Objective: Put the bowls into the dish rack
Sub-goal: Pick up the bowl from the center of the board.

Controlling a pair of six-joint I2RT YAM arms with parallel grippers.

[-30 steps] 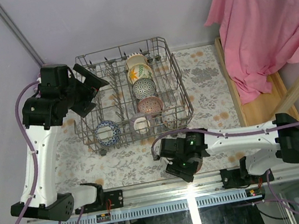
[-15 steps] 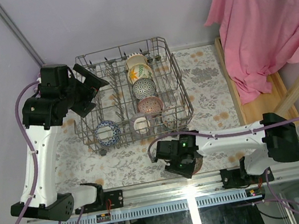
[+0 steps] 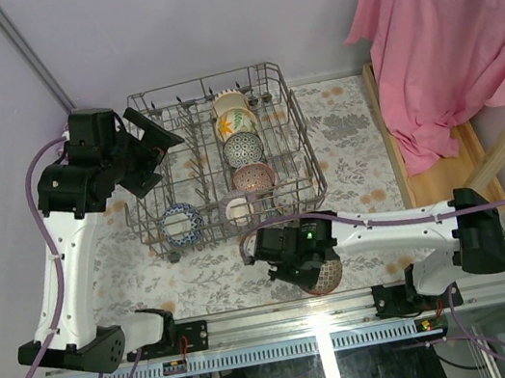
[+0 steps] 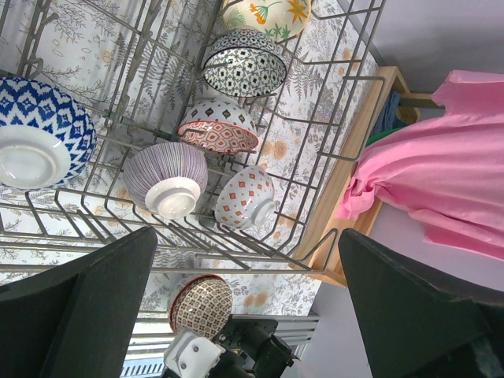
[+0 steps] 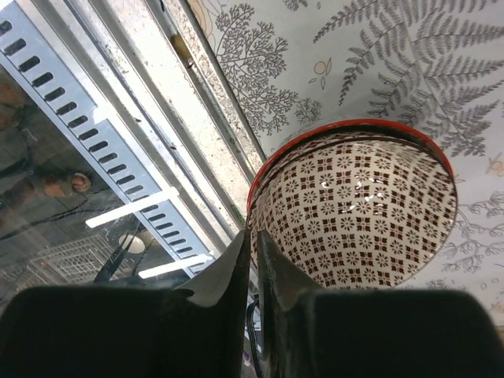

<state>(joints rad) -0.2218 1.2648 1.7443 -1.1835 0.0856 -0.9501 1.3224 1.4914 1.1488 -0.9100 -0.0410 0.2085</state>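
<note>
The red-rimmed bowl [image 5: 354, 205] lies on the desk [image 3: 218, 273] by its near edge, outside the dish rack [image 3: 294, 133]. The right jaws are nearly shut at its thin rim but do not hold it yet; the left jaws gape empty over the rack. Glazed ceramic is likely rigid, slick and chippable, so the rim wants a firm, deep hold.

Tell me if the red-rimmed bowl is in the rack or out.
Out. The bowl is outside the rack, in front of its near wall.

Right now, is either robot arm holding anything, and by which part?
The right gripper holds nothing yet; it is just over the rim of the red-rimmed patterned bowl. The left gripper is open and holds nothing.
</note>
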